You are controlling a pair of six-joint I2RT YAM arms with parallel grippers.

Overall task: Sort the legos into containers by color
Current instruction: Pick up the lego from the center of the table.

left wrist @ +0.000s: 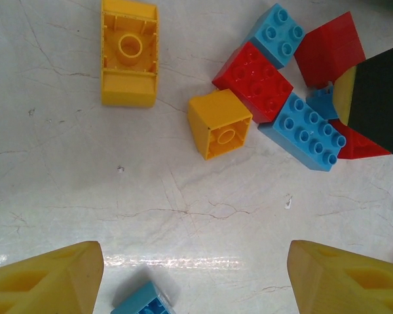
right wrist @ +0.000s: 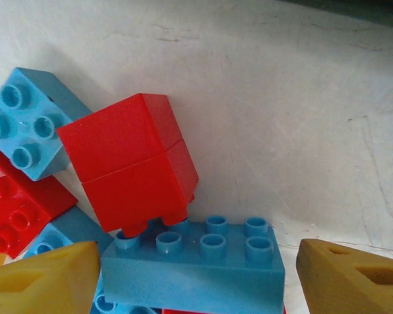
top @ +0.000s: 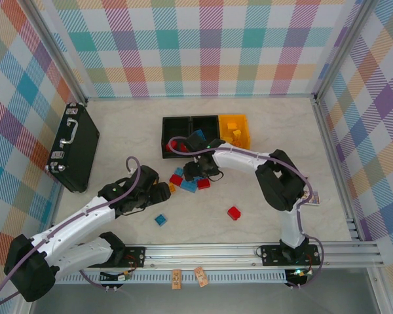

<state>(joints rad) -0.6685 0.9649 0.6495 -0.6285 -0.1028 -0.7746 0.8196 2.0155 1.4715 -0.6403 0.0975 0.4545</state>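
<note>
Across pale marbled table (top: pixel 268 150), from above, finds the legos (top: pixel 190 183) clustered just before the containers (top: pixel 190 124), left gripper (top: pixel 162 191) and right gripper (top: pixel 195 171) both at the pile. From left wrist, shows jaws spread wide over bare table; from right wrist, shows jaws spread astride a long blue brick (right wrist: pixel 196 271), red brick (right wrist: pixel 131 163) propped on it.

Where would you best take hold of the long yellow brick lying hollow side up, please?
Grip the long yellow brick across its two long side walls at mid-length, coming straight down. It lies flat, hollow side up, apart from the other bricks, so both walls look free, and the open left claw seems turned to span its narrow width.
</note>
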